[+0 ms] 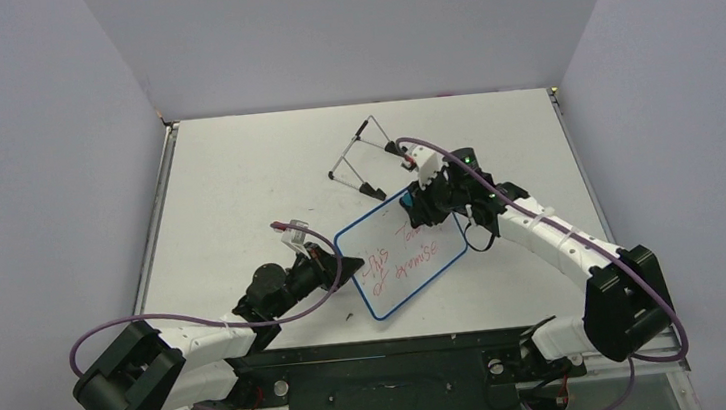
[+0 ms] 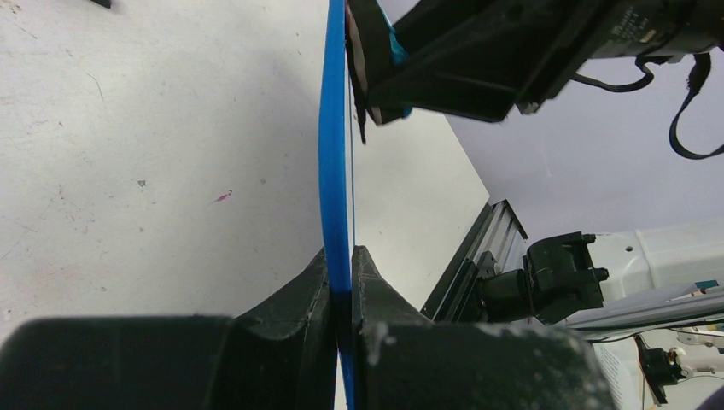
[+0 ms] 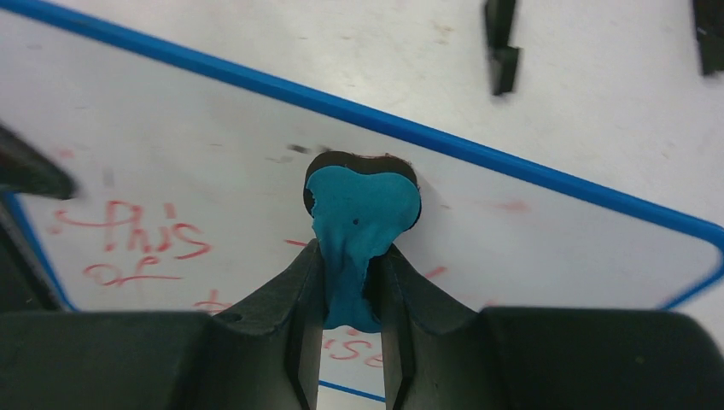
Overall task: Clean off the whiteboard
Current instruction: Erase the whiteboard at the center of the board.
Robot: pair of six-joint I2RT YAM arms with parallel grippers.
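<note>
**Figure: bimanual arrangement at the whiteboard, shown in three views.**

The whiteboard (image 1: pixel 403 264), white with a thin blue rim and rounded corners, is seen near the middle of the table (image 1: pixel 236 177), between the two arms and set askew to the table edges. Its rim is gripped at the left end by the left gripper (image 2: pixel 340 273), whose fingers are closed tightly on the blue edge, one on either face. In the left wrist view the board is seen edge-on as a narrow blue line. The board is held above the table.

A small blue eraser (image 3: pixel 363 213) is held by the right gripper (image 3: pixel 350 252). Its narrow waist is pinched between the nearly closed fingers, and its broader end, backed by a dark pad, is set against the board's face near the far long edge.

Red handwritten marks (image 3: pixel 145 243) are seen on the part of the face towards the left gripper and along the near edge. Only faint red smudges are visible on the side of the eraser away from the left gripper.

A thin wire easel stand (image 1: pixel 365 160) with black feet is seen on the table beyond the board, just behind the right gripper and apart from the board.
</note>
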